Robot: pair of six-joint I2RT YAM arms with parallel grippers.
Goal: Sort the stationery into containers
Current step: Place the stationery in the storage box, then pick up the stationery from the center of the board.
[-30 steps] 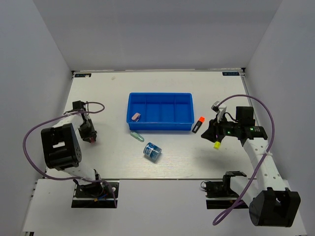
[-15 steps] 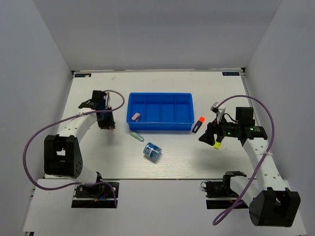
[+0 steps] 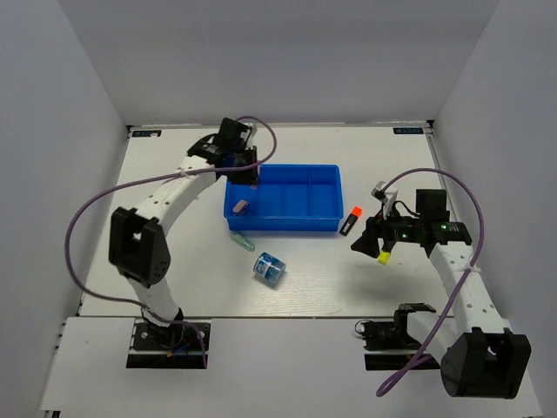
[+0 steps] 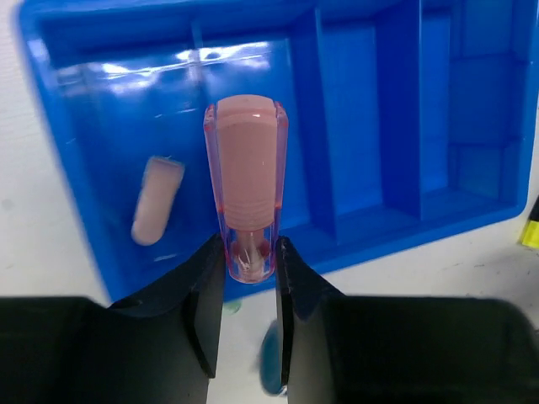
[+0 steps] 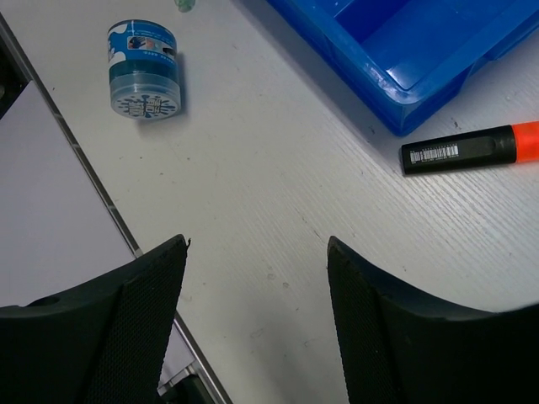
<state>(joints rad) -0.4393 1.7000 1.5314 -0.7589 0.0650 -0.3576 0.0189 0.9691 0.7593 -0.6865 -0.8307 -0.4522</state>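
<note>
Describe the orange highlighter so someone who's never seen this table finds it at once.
Find the blue tray in the middle of the table. Just off its right short end, on the bare surface, lies a short black highlighter. Its orange cap sets it apart from the yellow-capped highlighter, which lies further right and closer to the front edge.

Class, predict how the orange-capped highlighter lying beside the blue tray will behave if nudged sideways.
The highlighter looks like a short rigid plastic barrel, so it should stay stiff and feel light. Lying flat on the smooth table, it would probably roll or skid easily. The nearby tray wall might stop it.
</note>
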